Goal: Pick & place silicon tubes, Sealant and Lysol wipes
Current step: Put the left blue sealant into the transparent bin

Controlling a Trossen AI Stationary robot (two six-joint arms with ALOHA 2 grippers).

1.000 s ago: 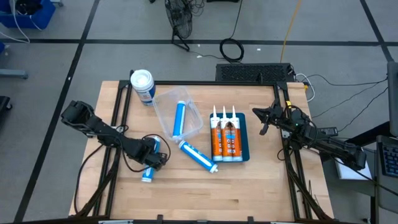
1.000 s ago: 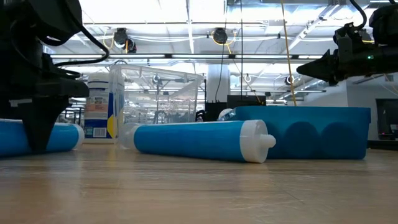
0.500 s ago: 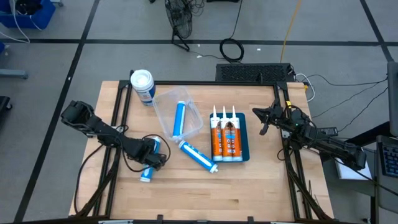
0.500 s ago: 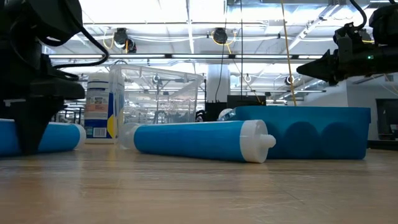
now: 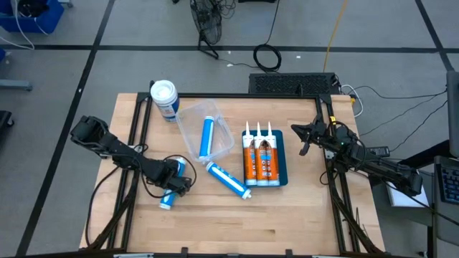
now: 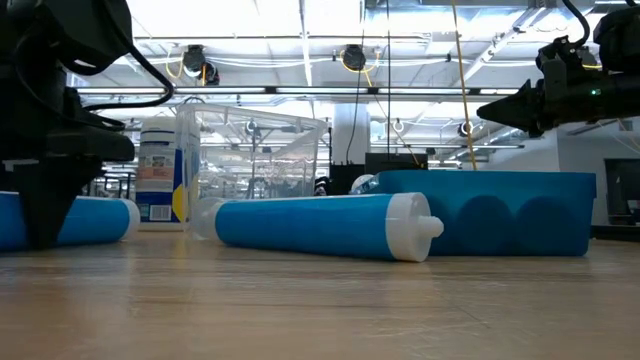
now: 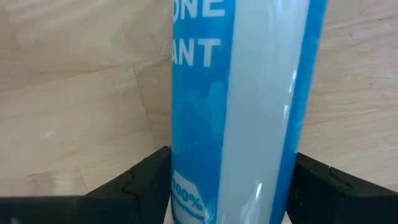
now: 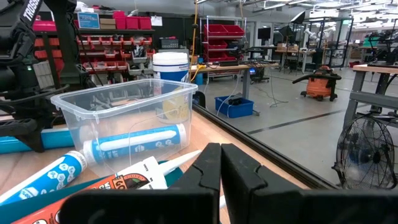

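The left gripper [image 5: 172, 188] sits low over the near-left part of the table [image 5: 301, 215], its dark fingers [image 7: 134, 186] standing either side of a blue-and-white silicone tube [image 5: 169, 195] that lies flat on the wood. The wrist view shows one finger close on each flank of the tube, but whether they are pressing on it yet I cannot tell. The right gripper [image 5: 307, 136] hovers off the right edge of the blue tray [image 5: 281, 154], fingers drawn together and holding nothing.

By my reading, the job is partly done. One silicone tube [image 5: 207, 138] already lies inside the clear bin [image 5: 188, 118], and three sealant cartridges [image 5: 259, 159] lie side by side in the tray. Left to sort: the tube under the left gripper, another loose tube [image 5: 228, 179] lying slantwise between bin and tray, and the Lysol wipes [image 5: 164, 97], upright at the far-left corner just beside the bin.

The tubes are smooth, glossy cylinders with white caps — apt to roll. The bin is thin, see-through plastic with rounded corners; the cartridges are orange-labelled with white pointed nozzles; the wipes canister is wider, with a white domed lid. The table is pale planked wood.
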